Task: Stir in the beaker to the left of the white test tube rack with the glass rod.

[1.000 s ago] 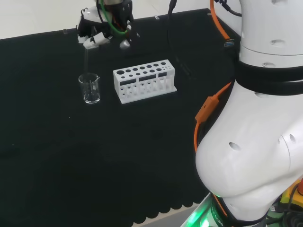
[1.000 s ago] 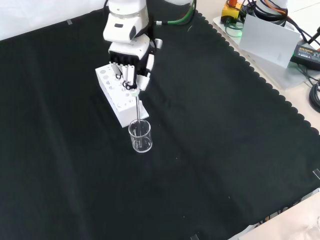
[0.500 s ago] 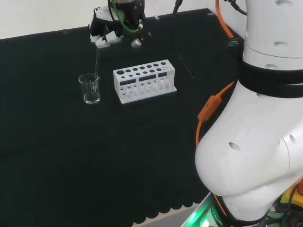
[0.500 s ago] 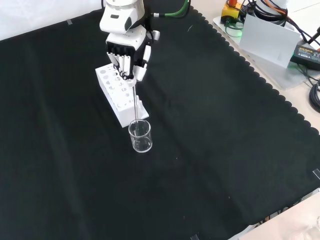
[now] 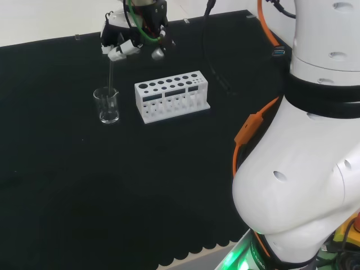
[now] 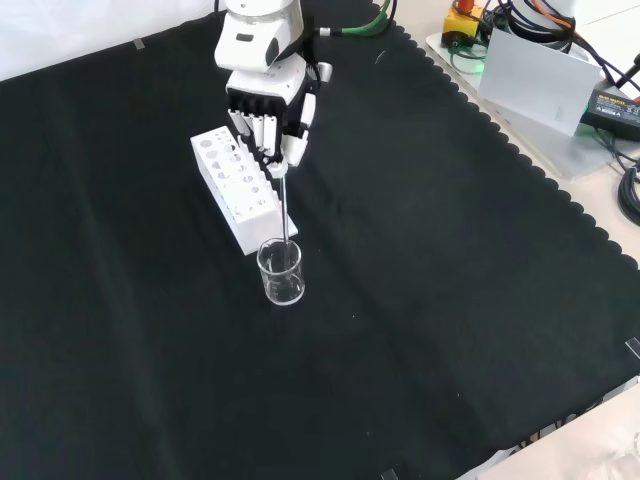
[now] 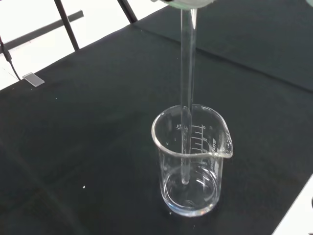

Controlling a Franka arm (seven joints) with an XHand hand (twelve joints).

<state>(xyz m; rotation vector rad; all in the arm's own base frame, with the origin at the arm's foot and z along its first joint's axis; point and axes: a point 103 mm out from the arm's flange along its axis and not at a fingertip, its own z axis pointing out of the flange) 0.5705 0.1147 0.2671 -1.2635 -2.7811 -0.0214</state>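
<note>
You have the glass rod point(image 7: 186, 73) pinched in the hand point(image 6: 268, 112), its tip down inside the beaker point(image 6: 281, 272) just beside the white test tube rack point(image 6: 236, 187), so the stirring looks under way.

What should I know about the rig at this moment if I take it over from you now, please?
Robot hand: shut on the glass rod, gripped at its top end, held above the beaker.
Beaker: upright on the black cloth, at the near end of the white test tube rack in the front view, left of it in the head view.
Done: the rod's lower end is inside the beaker, near the bottom. The beaker looks empty.
Left: carry on stirring, then lift the rod clear.
</note>
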